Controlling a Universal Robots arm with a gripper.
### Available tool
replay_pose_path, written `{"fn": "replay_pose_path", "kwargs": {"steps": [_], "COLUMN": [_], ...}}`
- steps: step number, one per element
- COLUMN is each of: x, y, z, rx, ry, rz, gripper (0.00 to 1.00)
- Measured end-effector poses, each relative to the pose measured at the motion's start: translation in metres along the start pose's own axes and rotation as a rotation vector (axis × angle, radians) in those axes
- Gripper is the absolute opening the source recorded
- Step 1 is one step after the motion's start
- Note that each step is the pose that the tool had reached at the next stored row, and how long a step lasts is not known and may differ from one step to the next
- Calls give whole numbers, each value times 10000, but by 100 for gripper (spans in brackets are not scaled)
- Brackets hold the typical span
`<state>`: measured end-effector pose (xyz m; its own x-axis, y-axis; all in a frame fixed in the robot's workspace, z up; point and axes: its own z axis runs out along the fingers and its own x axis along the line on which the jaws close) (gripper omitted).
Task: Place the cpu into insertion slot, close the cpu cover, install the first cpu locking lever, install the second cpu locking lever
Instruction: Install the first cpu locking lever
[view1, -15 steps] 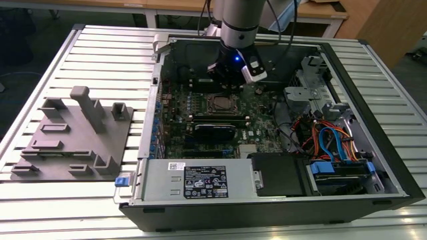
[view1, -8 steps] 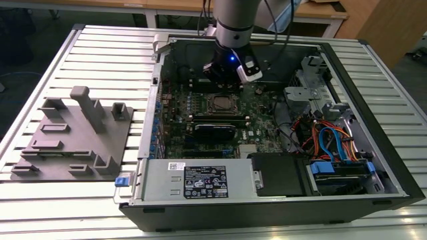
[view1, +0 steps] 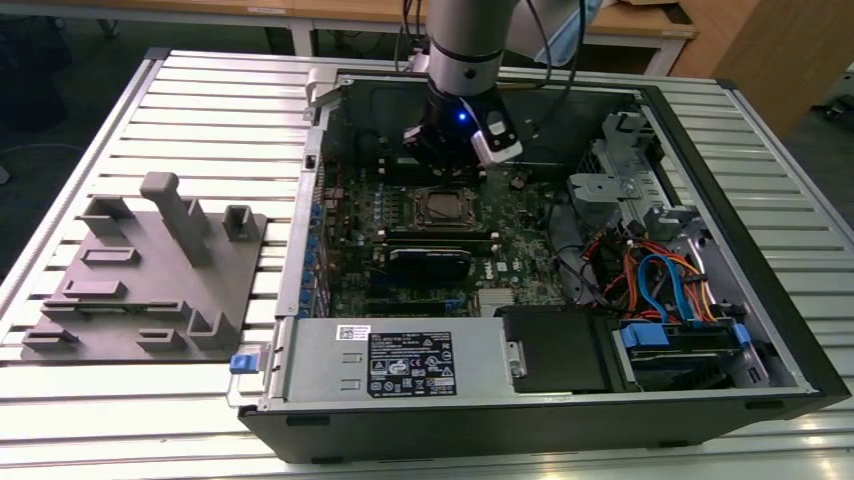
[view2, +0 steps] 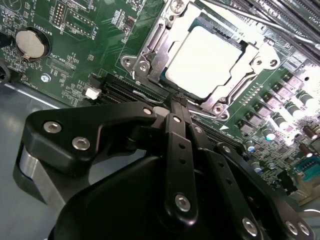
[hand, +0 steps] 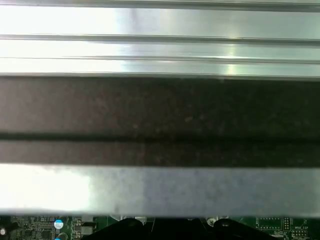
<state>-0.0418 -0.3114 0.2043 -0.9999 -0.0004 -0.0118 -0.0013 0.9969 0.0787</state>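
The cpu (view2: 205, 62) lies flat in the socket on the green motherboard, its pale metal top facing up; in the exterior view the cpu (view1: 441, 207) sits mid-board. The silvery cpu cover (view2: 150, 55) frames the chip and lies down around it. Thin metal lever rods (view2: 260, 22) run along one side of the socket. My gripper (view2: 177, 102) is shut with nothing visible between its black fingers, and its tips sit at the socket's edge. In the exterior view, the gripper (view1: 447, 158) hangs inside the open computer case just behind the socket.
The open case (view1: 747, 150) walls in the board on all sides. A power supply (view1: 400, 362) and a drive bay with blue and orange cables (view1: 667, 285) fill the front. A grey fixture plate (view1: 147, 270) lies on the slatted table at the exterior view's left.
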Motion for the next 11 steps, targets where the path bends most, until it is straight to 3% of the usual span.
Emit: {"fn": "replay_pose_path", "kwargs": {"steps": [11], "x": [-4], "y": [38], "z": [0], "rx": [-2], "ry": [2], "rz": [-16], "gripper": [11]}}
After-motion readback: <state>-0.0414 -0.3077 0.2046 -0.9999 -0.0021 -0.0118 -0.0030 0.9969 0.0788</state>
